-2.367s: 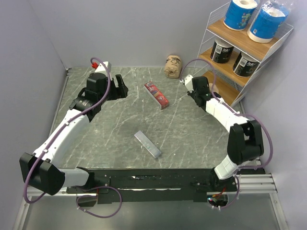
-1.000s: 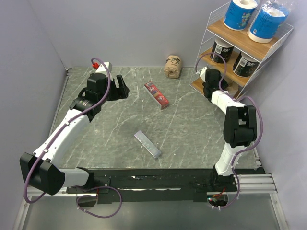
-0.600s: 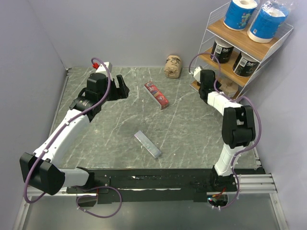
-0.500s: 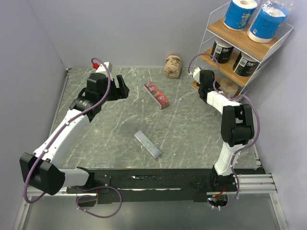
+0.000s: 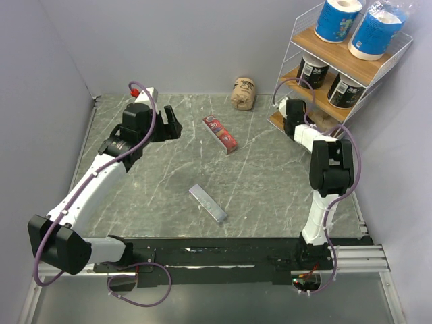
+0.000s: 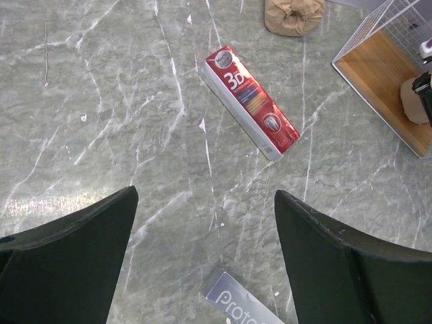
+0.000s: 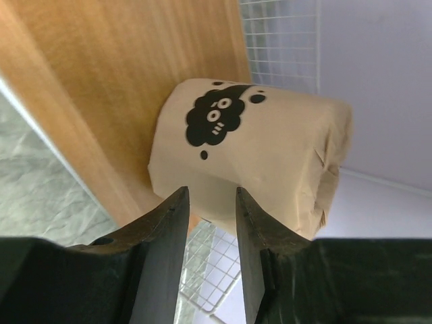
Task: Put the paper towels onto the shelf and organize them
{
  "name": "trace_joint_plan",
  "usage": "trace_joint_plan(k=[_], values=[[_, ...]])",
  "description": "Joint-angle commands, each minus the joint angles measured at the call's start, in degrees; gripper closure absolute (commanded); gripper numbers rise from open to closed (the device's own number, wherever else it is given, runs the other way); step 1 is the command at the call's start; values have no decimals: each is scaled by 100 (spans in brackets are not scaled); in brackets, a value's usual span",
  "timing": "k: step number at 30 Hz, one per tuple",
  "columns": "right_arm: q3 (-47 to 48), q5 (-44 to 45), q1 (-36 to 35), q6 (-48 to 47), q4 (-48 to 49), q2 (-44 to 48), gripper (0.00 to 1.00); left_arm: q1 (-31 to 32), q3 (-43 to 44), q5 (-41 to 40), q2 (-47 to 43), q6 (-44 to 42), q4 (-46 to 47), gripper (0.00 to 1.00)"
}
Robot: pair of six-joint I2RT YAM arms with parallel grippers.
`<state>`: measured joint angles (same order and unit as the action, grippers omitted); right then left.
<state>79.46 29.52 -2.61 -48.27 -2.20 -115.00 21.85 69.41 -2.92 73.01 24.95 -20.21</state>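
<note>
Table: grey marble-patterned top with white veins.
Shelf: white wire rack with three wooden tiers in the far right corner; its upper right edge is cut off in the top view.
Left gripper: fingers spread wide above the bare table, holding and touching nothing.
Right gripper: fingers about a third open, a small gap between them, nothing pinched; it is at the bottom tier, just in front of a roll.
Blue rolls: two upright on the top tier, side by side; print too small to read.
Black rolls: two on the middle tier; white labels are illegible.
Shelved tan roll: stands upright on the bottom tier, printed with a black cloud that has a face.
Loose tan roll: on the table by the back wall, left of the shelf.
Red box: lies flat mid-table, marked "3D"; smaller lettering unreadable.
Grey bar: lies flat nearer the arms; white lettering begins "Prot", the rest is cut off.
</note>
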Motion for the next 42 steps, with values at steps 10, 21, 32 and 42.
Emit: trace_joint_plan(k=[10, 21, 32, 42], values=[[-308, -665, -642, 328, 956, 654, 55, 21, -59, -95, -129, 71, 245, 10], [419, -1255, -1496, -218, 2126, 110, 47, 21, -129, -104, -200, 98, 324, 9], [1379, -1905, -1549, -621, 2627, -1094, 26, 30, -147, 177, -252, 212, 386, 8], [2556, -2029, -1549, -1070, 3059, -2263, 19, 21, -147, 336, -138, 265, 421, 8]])
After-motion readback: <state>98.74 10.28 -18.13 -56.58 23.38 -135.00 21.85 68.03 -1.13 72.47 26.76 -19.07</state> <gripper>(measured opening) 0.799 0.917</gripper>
